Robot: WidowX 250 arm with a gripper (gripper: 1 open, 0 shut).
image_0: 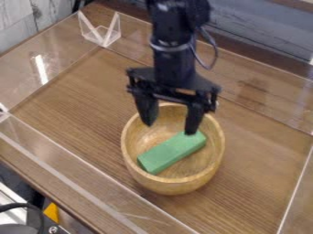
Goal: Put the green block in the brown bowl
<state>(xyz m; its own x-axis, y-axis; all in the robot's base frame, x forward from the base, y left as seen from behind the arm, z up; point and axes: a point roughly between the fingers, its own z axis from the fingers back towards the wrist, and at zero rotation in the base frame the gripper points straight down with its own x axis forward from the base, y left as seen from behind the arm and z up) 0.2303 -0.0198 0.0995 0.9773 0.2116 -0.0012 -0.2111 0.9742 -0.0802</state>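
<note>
Lying flat inside the round light-brown wooden bowl (174,155) is the bright green rectangular block (171,153), stretching diagonally across the bowl's floor with one end toward the far right wall and the other toward the near left. The black robot gripper (170,115) is hanging directly above the bowl, pointing straight down, and its two dark fingers (145,108) are standing spread wide with nothing between them. Empty air is showing between the fingertips, so the pincer is holding nothing. Whether the tips are sitting just above the bowl's rim or dipping slightly below it is hard to judge from this angle.

Judging by how things lie, the placing step itself is looking complete: the block is resting in the bowl and the grip is released. What is left is the retreat. The next move is calling for a straight upward lift, keeping the fingers apart and clear of the thick far wall of the bowl, so that neither tip is catching the rim or nudging the block. The wooden-grain tabletop (73,101) around the bowl is offering plenty of free room for the arm to pull away once it is clear.
</note>
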